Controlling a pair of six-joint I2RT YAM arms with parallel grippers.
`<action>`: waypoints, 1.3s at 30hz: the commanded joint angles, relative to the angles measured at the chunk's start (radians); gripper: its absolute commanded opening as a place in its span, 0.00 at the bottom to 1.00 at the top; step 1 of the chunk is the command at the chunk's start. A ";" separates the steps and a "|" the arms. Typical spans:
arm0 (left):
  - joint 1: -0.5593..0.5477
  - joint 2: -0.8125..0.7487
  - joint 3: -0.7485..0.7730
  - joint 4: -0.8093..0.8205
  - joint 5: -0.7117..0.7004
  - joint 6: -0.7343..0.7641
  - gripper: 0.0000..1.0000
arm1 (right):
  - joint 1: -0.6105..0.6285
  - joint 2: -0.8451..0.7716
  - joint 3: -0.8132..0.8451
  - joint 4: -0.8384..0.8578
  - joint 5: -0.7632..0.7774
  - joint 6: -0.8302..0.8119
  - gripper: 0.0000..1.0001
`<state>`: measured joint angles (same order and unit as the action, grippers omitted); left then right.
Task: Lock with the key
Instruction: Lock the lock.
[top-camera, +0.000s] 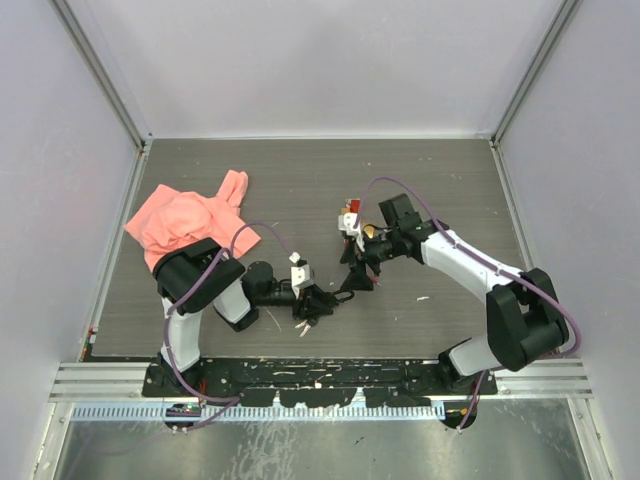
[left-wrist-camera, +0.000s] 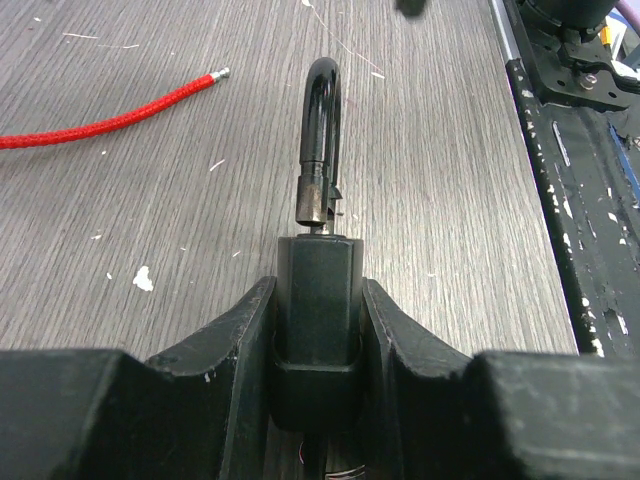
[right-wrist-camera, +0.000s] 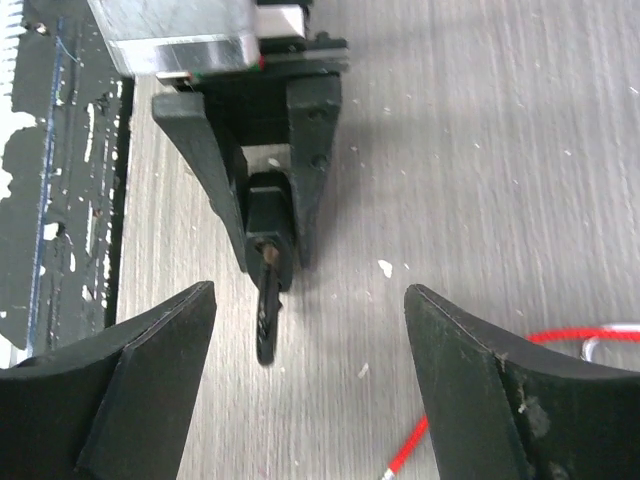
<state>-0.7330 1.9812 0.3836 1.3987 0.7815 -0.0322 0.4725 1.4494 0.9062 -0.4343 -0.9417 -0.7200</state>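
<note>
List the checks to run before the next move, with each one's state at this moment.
1. Left claw clamped on the padlock: ok.
2. Right claw open and empty: ok.
3. Right claw facing the padlock: ok.
4. Shackle pushed home: not ok, its free end shows just outside the body.
5. Key located: cannot tell, none clearly visible.
6. Red cord clear of the padlock: ok.

Centre of view, left hand (top-camera: 312, 302) near right hand (top-camera: 352, 278), pink cloth (top-camera: 190, 222) crumpled at left
</note>
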 joint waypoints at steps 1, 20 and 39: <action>0.001 0.008 -0.007 -0.035 -0.047 0.037 0.00 | -0.038 -0.042 0.023 -0.158 -0.027 -0.154 0.82; 0.002 -0.002 -0.005 -0.047 -0.044 0.040 0.00 | 0.020 0.056 -0.011 -0.146 0.063 -0.077 0.32; 0.003 -0.001 -0.002 -0.050 -0.039 0.037 0.00 | 0.151 0.070 -0.011 -0.153 0.150 -0.107 0.08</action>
<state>-0.7330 1.9808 0.3828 1.3972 0.7902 -0.0273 0.5343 1.5139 0.8974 -0.5983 -0.8185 -0.8135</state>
